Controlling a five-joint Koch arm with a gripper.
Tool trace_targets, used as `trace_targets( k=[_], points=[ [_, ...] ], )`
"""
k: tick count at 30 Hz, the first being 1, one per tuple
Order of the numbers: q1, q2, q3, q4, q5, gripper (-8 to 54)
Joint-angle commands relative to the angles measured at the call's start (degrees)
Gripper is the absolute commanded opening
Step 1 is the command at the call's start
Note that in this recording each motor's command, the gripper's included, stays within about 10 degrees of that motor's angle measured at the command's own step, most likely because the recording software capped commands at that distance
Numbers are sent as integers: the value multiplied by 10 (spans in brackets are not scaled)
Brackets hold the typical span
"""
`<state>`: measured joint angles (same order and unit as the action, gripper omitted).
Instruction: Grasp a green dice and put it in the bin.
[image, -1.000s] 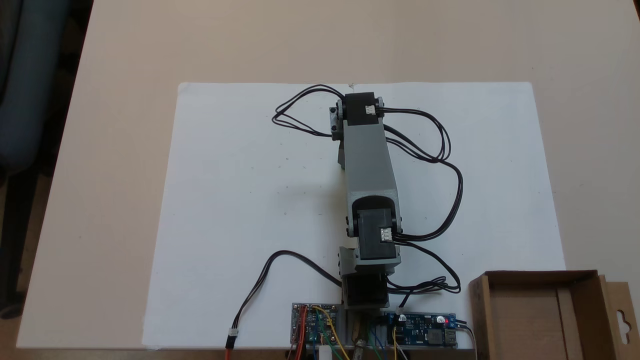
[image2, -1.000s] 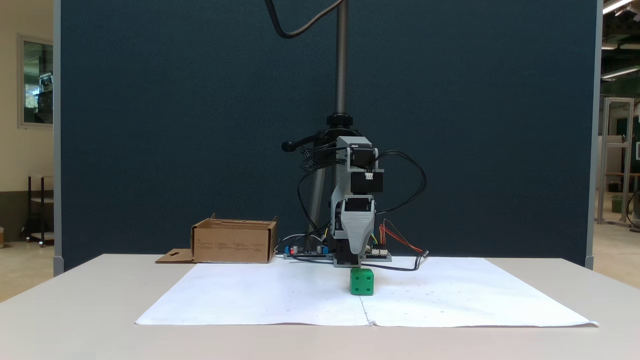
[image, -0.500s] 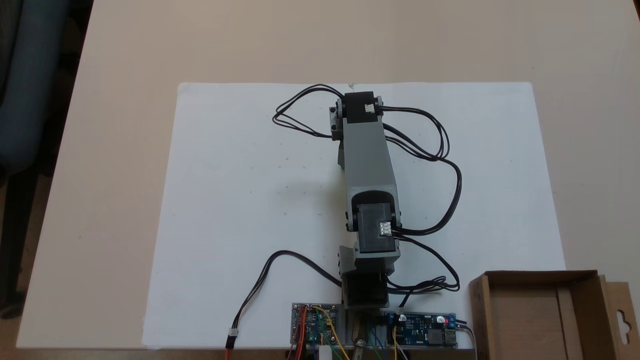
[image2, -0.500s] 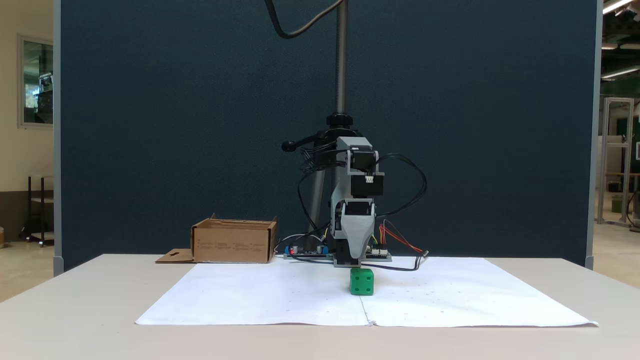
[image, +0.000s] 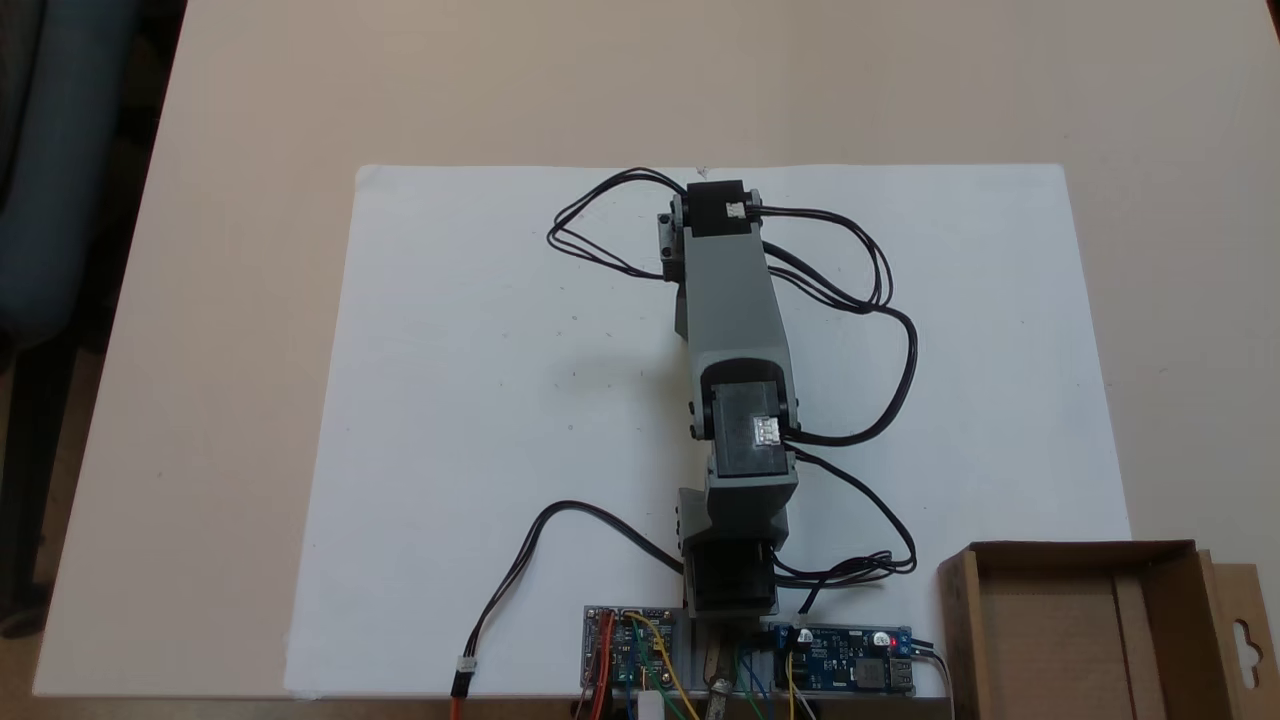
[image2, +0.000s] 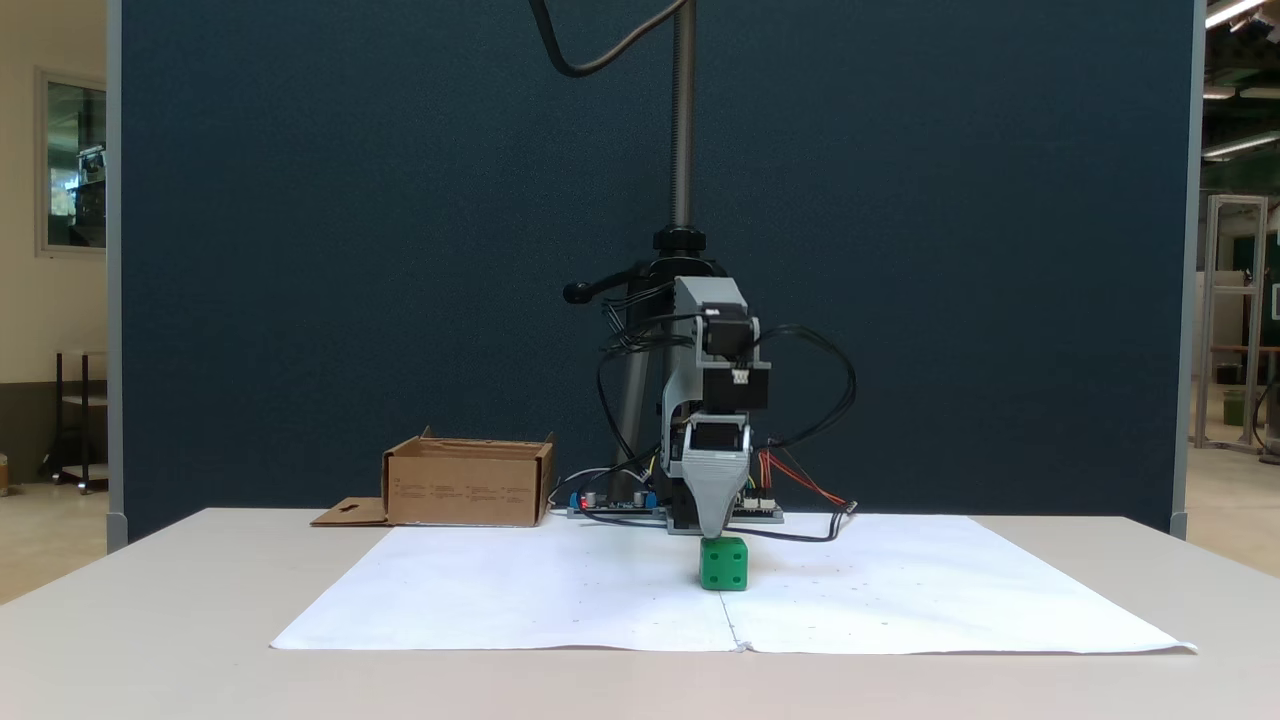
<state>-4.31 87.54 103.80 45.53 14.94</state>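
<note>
**A:** Start at the front of the side-on fixed view. What sits nearest?

**B:** The white paper sheet, matte and flat, with a seam down its middle. On it, just right of frame centre, the green dice rests: a glossy plastic cube with rounded corners and sunken pips of the same green.

**A:** And the gripper?

**B:** The gripper hangs directly over the dice, its grey printed jaw tapering to a point that appears to touch the top face or sit just above it. Only one tip shows, so I cannot tell whether the jaws are spread or closed. In the fixed view from above, the grey arm covers the dice entirely.

**A:** So which step is this?

**B:** I judge it the approach for the grasp. Nothing is lifted; the dice lies flat on the paper.

**A:** What does the next move call for?

**B:** Probably getting the jaws down either side of the cube, then closing squarely on two flat faces. The smooth plastic and rounded corners could let it slip or twist if pinched off-centre.

**A:** And farther back?

**B:** The bin, brown corrugated cardboard with low walls, stands at left of centre, well apart from the dice, its flap lying flat beside it. From above it sits at lower right, empty, the hang-hole flap at the frame edge.
</note>
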Motion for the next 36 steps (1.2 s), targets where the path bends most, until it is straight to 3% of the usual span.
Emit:
trace_targets(
  k=[1, 36],
  points=[
    [-6, 11, -5, -25, -10, 435],
    [-18, -30, 35, -89, -76, 434]
  ],
)
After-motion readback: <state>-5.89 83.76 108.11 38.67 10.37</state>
